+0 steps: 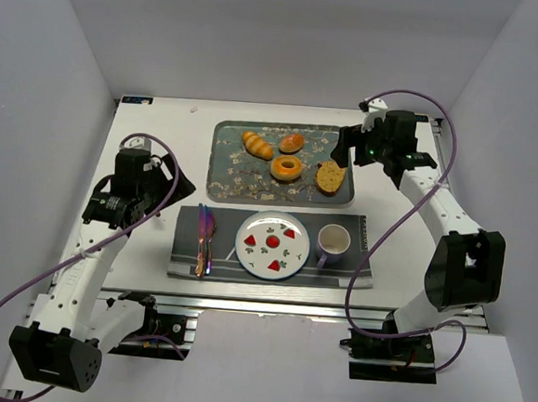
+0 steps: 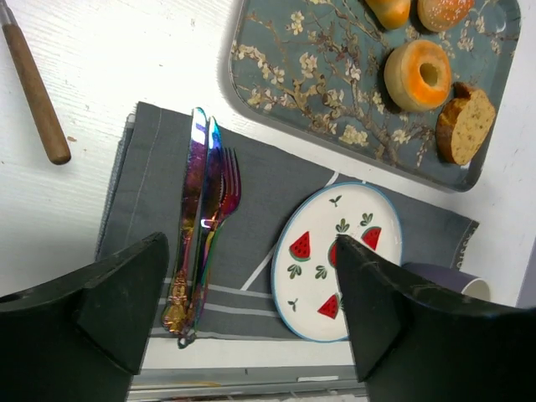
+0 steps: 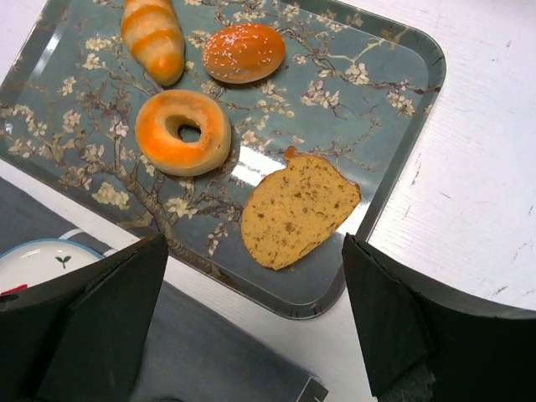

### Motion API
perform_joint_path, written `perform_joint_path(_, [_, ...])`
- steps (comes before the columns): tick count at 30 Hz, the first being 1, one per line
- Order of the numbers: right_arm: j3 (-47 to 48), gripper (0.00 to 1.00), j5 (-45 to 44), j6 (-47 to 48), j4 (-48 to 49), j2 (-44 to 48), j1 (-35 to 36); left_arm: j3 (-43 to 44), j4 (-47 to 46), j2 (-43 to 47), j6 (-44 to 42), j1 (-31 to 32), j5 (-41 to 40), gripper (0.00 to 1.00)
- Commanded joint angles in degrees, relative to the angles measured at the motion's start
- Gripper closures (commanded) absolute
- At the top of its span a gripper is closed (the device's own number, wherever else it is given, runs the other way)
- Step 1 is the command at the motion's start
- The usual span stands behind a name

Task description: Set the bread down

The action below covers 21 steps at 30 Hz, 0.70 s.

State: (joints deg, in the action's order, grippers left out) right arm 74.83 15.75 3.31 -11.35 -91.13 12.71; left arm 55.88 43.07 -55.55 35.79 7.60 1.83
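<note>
A brown slice of bread (image 1: 329, 178) (image 3: 297, 209) lies flat at the right end of the flowered tray (image 1: 222, 186) (image 3: 75, 126). My right gripper (image 1: 348, 149) (image 3: 254, 241) hovers open above that slice, and nothing is between its fingers. Also on the tray are a striped roll (image 1: 257, 145), a round bun (image 1: 292, 143) and a ring-shaped bread (image 1: 286, 169). The watermelon plate (image 1: 272, 245) (image 2: 352, 285) sits on the grey placemat (image 1: 183, 250) with no food on it. My left gripper (image 1: 164, 169) (image 2: 249, 243) hangs open over the mat's left part, holding nothing.
An iridescent knife and fork (image 1: 203, 240) (image 2: 205, 209) lie on the mat left of the plate. A purple cup (image 1: 333, 241) stands to the plate's right. A wooden handle (image 2: 33, 92) rests on the white table at the left. Grey walls enclose the table.
</note>
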Motion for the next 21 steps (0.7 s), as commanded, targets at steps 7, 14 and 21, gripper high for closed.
perform_joint_path(7, [-4.43,0.75,36.86,9.34,6.34,5.35,-9.28,-0.07,-0.09,1.15,-0.72,-5.56,1.43,1.00])
perform_joint_path(14, [-6.80,0.41,45.87,3.08,13.21,4.29,-5.88,-0.43,-0.97,-4.10,-1.68,-16.63,3.10,0.59])
perform_joint_path(21, [-9.60,0.34,46.83,8.82,7.66,5.53,-3.66,-2.61,-5.97,-10.18,-2.74,-20.77,5.03,0.28])
